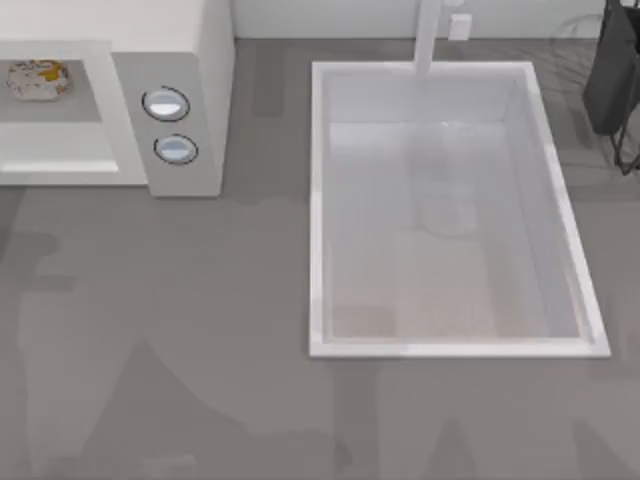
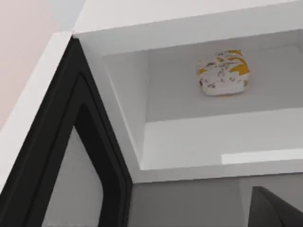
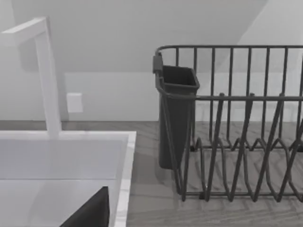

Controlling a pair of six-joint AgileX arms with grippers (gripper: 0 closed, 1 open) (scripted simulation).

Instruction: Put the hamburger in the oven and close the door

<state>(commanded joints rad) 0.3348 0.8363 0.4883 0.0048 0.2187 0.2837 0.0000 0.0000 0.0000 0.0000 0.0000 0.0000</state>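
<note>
The white oven (image 1: 185, 40) stands at the table's far left corner, its grey panel carrying two round knobs (image 1: 166, 104). Its cavity is open toward the front. The hamburger (image 1: 38, 80) lies inside on the cavity floor, a pale bun with yellow-orange patches, also seen in the left wrist view (image 2: 222, 72). The door (image 2: 61, 151) is swung wide open at the cavity's side, showing a black inner frame around a grey window. A dark corner of my left gripper (image 2: 274, 210) sits in front of the oven's opening. A dark edge of my right gripper (image 3: 90, 213) hangs over the sink.
A large white sink basin (image 1: 318, 200) with a white faucet (image 1: 428, 35) fills the table's middle and right. A dark wire dish rack (image 3: 236, 142) with a cutlery cup (image 3: 176, 113) stands at the far right corner. Bare grey tabletop (image 1: 160, 350) runs along the front.
</note>
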